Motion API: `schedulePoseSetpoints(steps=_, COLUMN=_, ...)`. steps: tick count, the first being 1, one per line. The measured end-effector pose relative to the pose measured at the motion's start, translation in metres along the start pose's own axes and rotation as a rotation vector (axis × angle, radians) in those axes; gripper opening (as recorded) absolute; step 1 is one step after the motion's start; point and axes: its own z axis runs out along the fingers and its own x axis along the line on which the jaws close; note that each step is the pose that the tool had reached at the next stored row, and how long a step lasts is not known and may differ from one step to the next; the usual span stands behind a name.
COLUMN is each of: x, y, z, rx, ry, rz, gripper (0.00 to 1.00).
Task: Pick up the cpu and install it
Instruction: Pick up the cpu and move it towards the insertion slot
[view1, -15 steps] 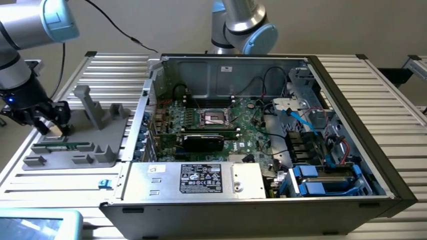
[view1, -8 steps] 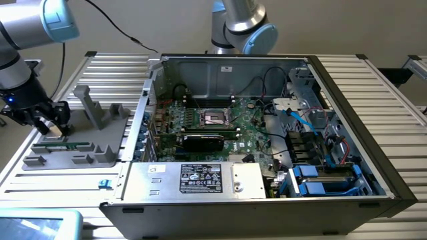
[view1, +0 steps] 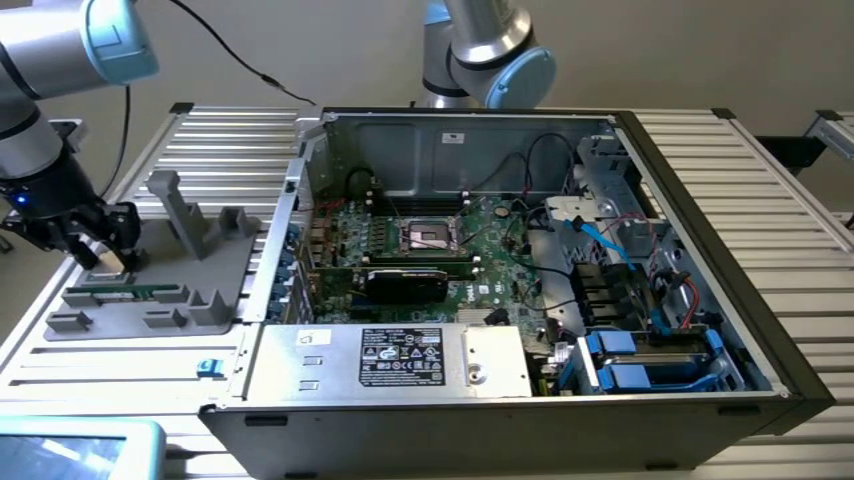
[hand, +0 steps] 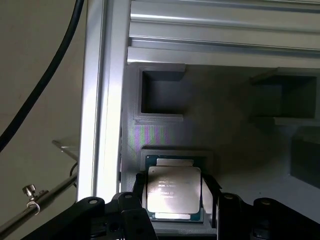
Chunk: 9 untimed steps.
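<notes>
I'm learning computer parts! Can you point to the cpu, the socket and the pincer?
cpu (hand: 174, 192), wrist view, middle of its shiny top.
socket (view1: 430, 235), exterior view, its dark centre.
pincer (view1: 107, 262), exterior view, between its tips.

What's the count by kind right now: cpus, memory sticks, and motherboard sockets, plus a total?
cpu: 1
memory stick: 1
socket: 1
Total: 3
</notes>
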Motion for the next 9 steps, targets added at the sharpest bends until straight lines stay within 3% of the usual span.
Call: schedulePoseSetpoints(steps=9, x=0.0, y=0.0006, z=-0.0143, rx=0.0, ry=-0.0001, rz=0.0, gripper=0.53)
